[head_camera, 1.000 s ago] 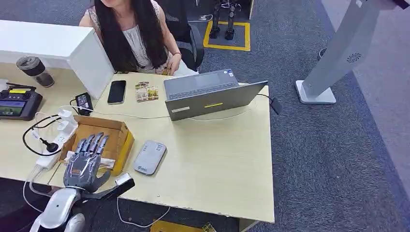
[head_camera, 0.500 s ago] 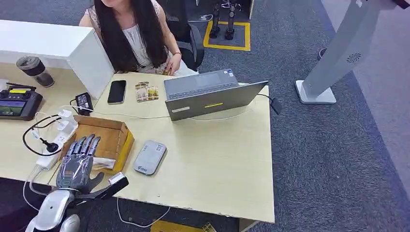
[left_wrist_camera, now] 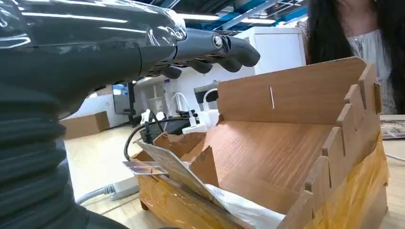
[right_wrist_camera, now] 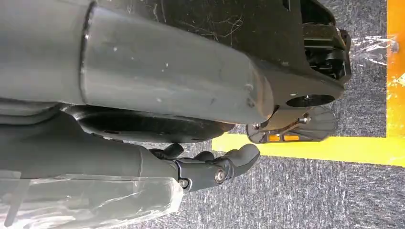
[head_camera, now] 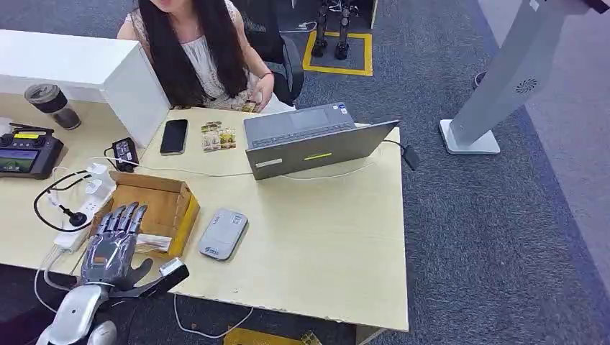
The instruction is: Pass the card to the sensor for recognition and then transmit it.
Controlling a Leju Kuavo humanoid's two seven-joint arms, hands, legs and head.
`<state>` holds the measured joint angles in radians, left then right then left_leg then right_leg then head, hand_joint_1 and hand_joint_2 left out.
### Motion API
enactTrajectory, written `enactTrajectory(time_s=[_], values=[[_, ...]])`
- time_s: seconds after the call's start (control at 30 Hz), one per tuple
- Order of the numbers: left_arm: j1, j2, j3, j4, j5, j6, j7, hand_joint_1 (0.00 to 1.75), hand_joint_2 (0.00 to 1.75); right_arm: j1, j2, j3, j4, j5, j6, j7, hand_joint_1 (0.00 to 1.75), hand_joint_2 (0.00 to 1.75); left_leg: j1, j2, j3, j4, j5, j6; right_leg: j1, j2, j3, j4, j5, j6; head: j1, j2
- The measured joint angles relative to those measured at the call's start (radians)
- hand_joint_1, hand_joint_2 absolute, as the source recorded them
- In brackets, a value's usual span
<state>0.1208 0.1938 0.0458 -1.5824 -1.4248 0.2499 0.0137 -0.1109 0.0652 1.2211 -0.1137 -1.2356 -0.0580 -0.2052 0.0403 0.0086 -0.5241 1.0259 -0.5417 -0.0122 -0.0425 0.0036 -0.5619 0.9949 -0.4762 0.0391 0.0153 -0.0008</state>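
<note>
Head view: the left hand (head_camera: 111,241) hovers flat over the near left corner of the bench (head_camera: 324,244), fingers stretched apart above the near end of an open cardboard box (head_camera: 155,205), grasping nothing. A card (head_camera: 152,244) lies at the box's near end, just beside the fingers. A white-grey sensor (head_camera: 223,233) lies flat on the bench just right of the box. At the far edge stands an open laptop (head_camera: 313,144), with a black phone (head_camera: 173,136) and small packets (head_camera: 218,136) to its left. A person (head_camera: 194,50) sits behind the far edge. A power strip (head_camera: 83,208) with cables lies left of the box.

Left wrist view: the left hand (left_wrist_camera: 143,52) hangs above the cardboard box (left_wrist_camera: 296,143), its dark fingers (left_wrist_camera: 229,47) extended and released. The card (left_wrist_camera: 176,169) leans tilted on the box's near wall.

Right wrist view: the right hand (right_wrist_camera: 210,169) hangs over grey carpet (right_wrist_camera: 310,200) with a yellow floor stripe (right_wrist_camera: 334,148), fingers extended and nothing in them.
</note>
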Motion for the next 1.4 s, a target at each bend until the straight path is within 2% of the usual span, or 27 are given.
enactTrajectory(time_s=[0.4,0.43,0.47,0.73,1.4], values=[[0.002,-0.001,0.001,0.0,-0.001,-0.002,-0.003,0.0,1.75,0.0,0.0,0.0,0.0,-0.003,0.0,-0.002,0.0,0.0,0.0,0.0,0.0,0.0,0.0,0.0,0.0,0.0,0.0,0.0,0.0,0.0,0.0,0.0],[0.002,-0.001,0.002,0.0,-0.001,-0.002,-0.003,0.17,1.75,0.0,0.0,0.0,0.0,-0.003,0.0,-0.002,0.0,0.0,0.0,0.0,0.0,0.0,0.0,0.0,0.0,0.0,0.0,0.0,0.0,0.0,0.0,0.0],[0.002,-0.001,0.001,0.0,-0.001,-0.002,-0.003,1.75,1.75,0.0,0.0,0.0,0.0,-0.003,0.0,-0.002,0.0,0.0,0.0,0.0,0.0,0.0,0.0,0.0,0.0,0.0,0.0,0.0,0.0,0.0,0.0,0.0],[0.002,-0.001,0.002,0.0,0.007,-0.005,-0.022,1.75,1.75,0.0,0.0,0.001,0.0,-0.003,0.0,-0.001,0.0,0.0,0.0,0.0,0.0,0.0,0.0,0.0,0.0,0.0,0.0,0.0,0.0,0.0,0.0,0.0],[0.001,-0.001,0.002,0.0,0.023,-0.02,-0.027,1.75,1.75,0.0,-0.001,0.009,0.0,-0.003,0.0,0.0,0.0,0.0,0.0,0.0,0.0,0.0,0.0,0.0,0.0,0.0,0.0,0.0,0.0,0.0,0.0,0.0]])
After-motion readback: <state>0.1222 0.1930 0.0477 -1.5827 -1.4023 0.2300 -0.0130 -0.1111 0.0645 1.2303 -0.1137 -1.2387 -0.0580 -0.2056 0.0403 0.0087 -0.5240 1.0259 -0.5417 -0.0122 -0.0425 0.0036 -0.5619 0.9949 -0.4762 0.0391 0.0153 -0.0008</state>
